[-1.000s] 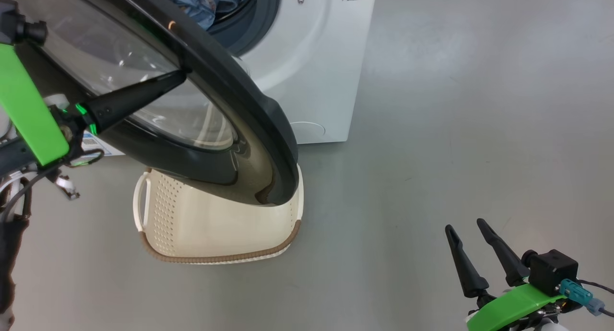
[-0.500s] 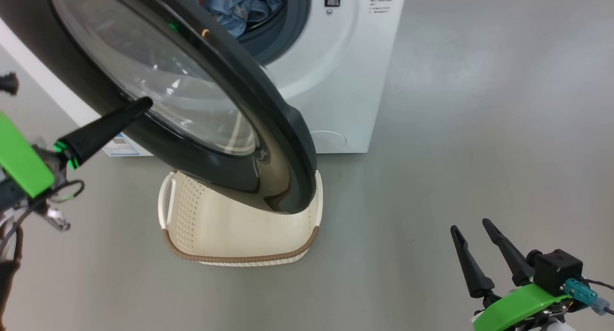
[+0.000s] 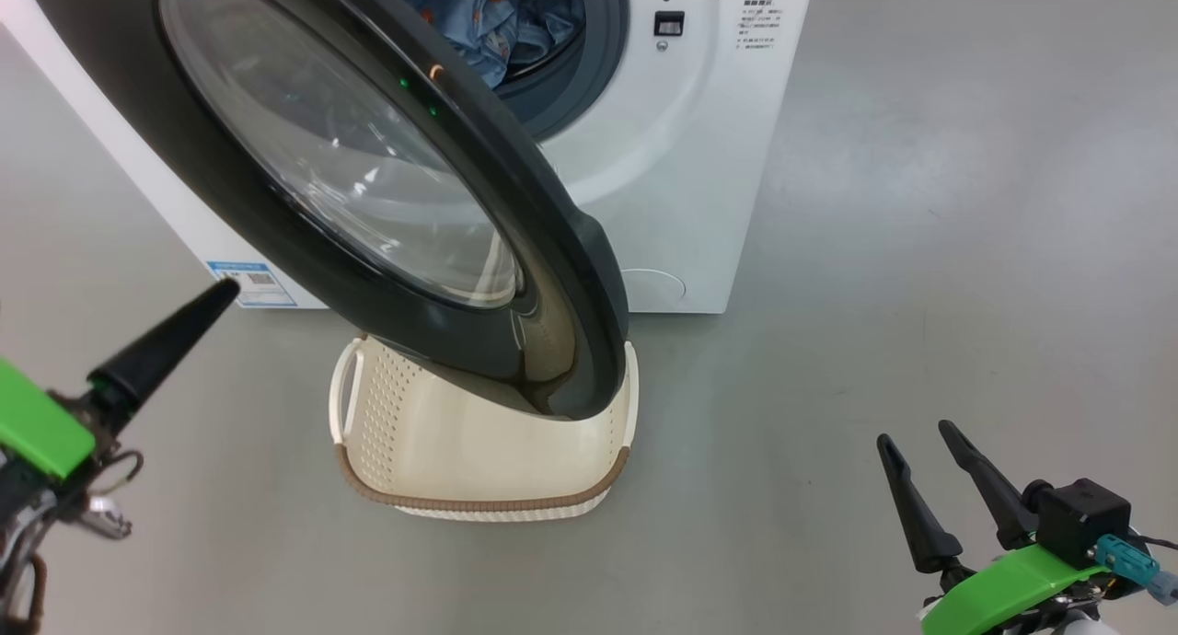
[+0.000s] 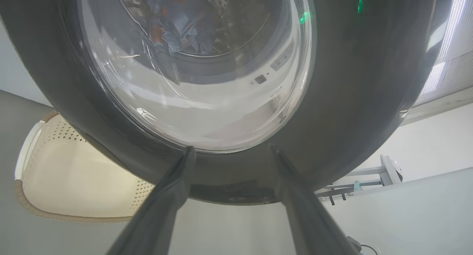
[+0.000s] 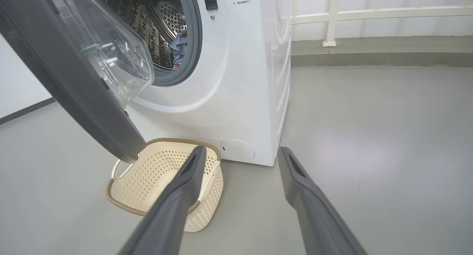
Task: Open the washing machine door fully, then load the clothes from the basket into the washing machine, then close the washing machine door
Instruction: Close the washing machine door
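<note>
Left tool [image 4: 232, 148] spread, near washing machine door [image 4: 351, 99], apart.

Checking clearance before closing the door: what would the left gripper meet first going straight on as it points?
Most likely the washing machine door: the open left gripper aims at its outer face, where the glass meets the black rim. How near is unclear.
</note>
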